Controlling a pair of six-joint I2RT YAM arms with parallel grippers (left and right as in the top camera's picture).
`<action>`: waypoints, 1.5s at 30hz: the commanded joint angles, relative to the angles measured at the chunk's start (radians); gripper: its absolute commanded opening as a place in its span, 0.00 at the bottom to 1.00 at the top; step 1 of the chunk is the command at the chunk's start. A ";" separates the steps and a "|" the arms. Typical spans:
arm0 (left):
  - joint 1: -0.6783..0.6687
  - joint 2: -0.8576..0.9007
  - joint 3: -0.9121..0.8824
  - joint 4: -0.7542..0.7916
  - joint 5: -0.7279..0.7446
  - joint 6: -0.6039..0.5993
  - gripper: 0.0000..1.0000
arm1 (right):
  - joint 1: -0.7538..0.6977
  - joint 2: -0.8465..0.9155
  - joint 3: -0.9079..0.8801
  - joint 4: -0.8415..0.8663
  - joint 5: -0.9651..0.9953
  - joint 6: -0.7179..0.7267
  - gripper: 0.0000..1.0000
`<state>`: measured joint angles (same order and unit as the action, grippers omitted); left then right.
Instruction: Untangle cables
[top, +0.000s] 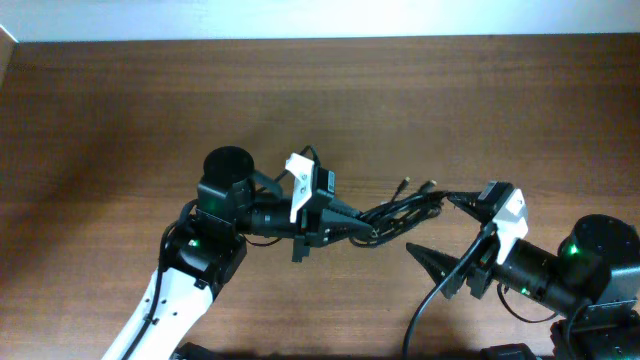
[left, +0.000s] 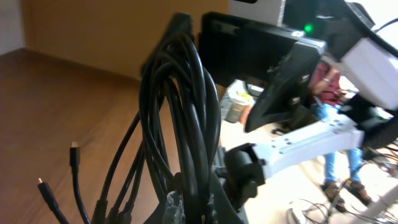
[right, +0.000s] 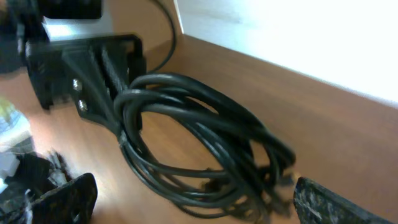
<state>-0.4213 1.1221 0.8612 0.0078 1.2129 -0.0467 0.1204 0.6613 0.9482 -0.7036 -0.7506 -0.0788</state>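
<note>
Left claw (top: 368, 232): jaws pressed together, pinching one end of the cables (top: 405, 212). In the left wrist view the black strands rose out of the grip in a tight sheaf.

Right claw (top: 428, 223): spread wide, holding nothing. One finger (right: 62, 200) stood on each side of the bundle's other end. Could not tell whether either finger brushed a strand.

Cables sat about the middle of the desk (top: 300, 100), a little toward the near edge and between my two claws. The bundle's long axis ran along the desk's long edges, slanting slightly toward the far edge at its right end. Two loose ends with small plugs (top: 405, 184) stuck out toward the far edge.

Cords were thin, black, glossy and round in section, looped into a flattened oval coil of many turns. Finger pads were dark with a rough, speckled face. The desk was brown wood grain with a matte finish.
</note>
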 joint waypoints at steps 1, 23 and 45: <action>0.000 -0.005 0.009 -0.025 -0.185 0.017 0.00 | -0.004 0.001 0.002 0.004 0.047 0.371 0.99; -0.315 -0.006 0.009 0.092 -0.540 0.061 0.00 | -0.004 0.147 0.002 0.051 -0.020 0.696 0.08; -0.230 -0.006 0.009 0.227 -0.424 -0.282 0.00 | -0.004 0.147 0.002 0.204 -0.025 0.678 0.04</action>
<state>-0.6544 1.1400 0.8394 0.2146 0.7444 -0.3191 0.1207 0.7979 0.9611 -0.5007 -0.8295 0.6205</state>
